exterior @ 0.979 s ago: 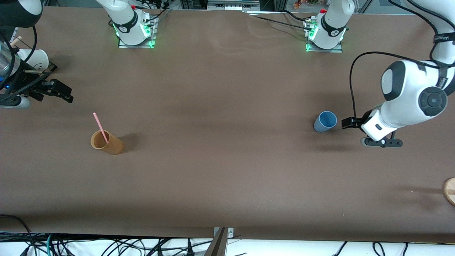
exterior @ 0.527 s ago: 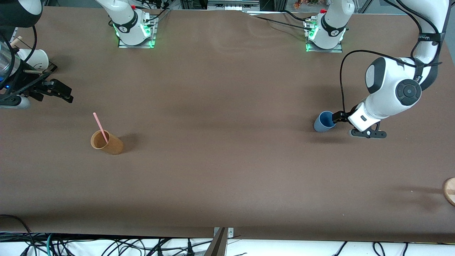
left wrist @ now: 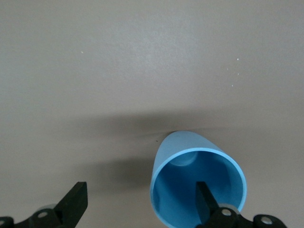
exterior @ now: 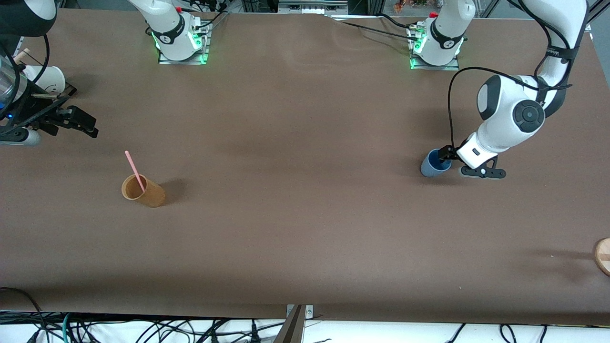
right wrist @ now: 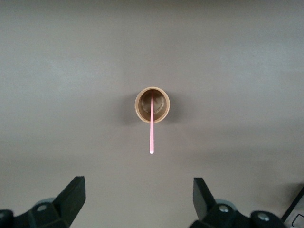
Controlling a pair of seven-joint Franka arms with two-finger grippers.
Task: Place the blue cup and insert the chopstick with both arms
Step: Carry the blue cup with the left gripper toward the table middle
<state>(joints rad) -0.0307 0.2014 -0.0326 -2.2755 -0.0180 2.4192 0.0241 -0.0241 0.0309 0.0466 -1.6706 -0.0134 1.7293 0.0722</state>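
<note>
Brown matte cloth covers the long table [exterior: 295, 228], smooth w/ faint creases. Two white jointed arms w/ dark grey joints and black cables rise from bases along the table's top edge in the front view.

Left arm [exterior: 510, 114] bends down at its own end of the table. The left gripper [exterior: 445, 155] sits low at the blue cup [exterior: 432, 164], fingers spread wide; the left wrist view shows one black finger [left wrist: 205, 202] inside the cup's mouth and the other outside, apart from the wall, so nothing is pinched. The cup is smooth light-blue plastic, slightly tapered, plain round rim, standing on the cloth.

Right arm waits at the table's other end, mostly out of the front view. The right gripper [exterior: 71, 121] hangs above the cloth there, black fingers spread and holding nothing.

A tan-orange cup [exterior: 143, 190], round and tapered, stands on the cloth toward the right arm's end, nearer the front camera than that gripper. The chopstick [exterior: 135, 170], a thin straight pink stick, leans inside it, its upper end well above the rim.

A white cup [exterior: 47, 78] sits near the right arm's wrist. A round wooden piece [exterior: 603, 255] shows partly at the frame edge at the left arm's end.
</note>
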